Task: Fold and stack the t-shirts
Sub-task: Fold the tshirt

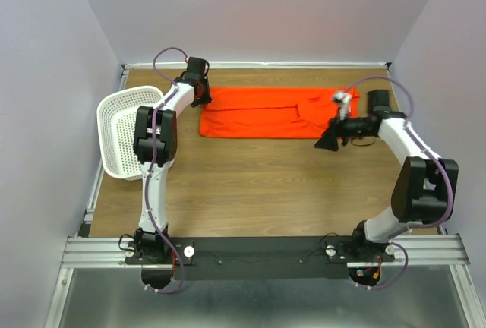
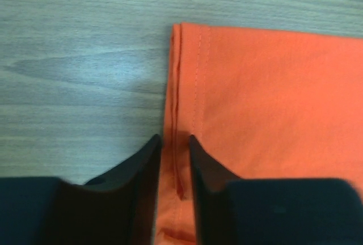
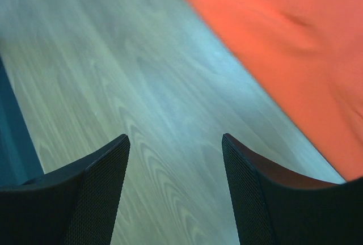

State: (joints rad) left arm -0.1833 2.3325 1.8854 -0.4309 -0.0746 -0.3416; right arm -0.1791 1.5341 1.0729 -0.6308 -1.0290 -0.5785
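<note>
Right gripper: jaws wide, nothing between them, bare table beneath. It sits well right of the basket, at about the basket's depth. Its wrist view is blurred; orange cloth fills the upper right corner and does not touch the fingers.

Left gripper: just past the basket's far right corner. The jaws stand narrow, astride the hem, with the cloth edge between the fingers. Cannot tell whether they pinch it or only straddle it.

Shirt: starts just right of the basket's far corner and runs away from the basket as a long flat band. It looks doubled lengthwise, with a flap line showing near the end away from the basket.

Handling, as judged:
- Light and limp with no stiffness. It will sag between any two holds and trail on the wood.
- Not fragile, and a firm pinch will do no harm.
- The layers could slide apart if only the top one is caught.
- The stitched hem is thicker, so it gives the best bite. Go low enough to take every layer.
- The second hold belongs at the matching corner on the end away from the basket.
- A one-ended lift would likely bunch the band.
</note>
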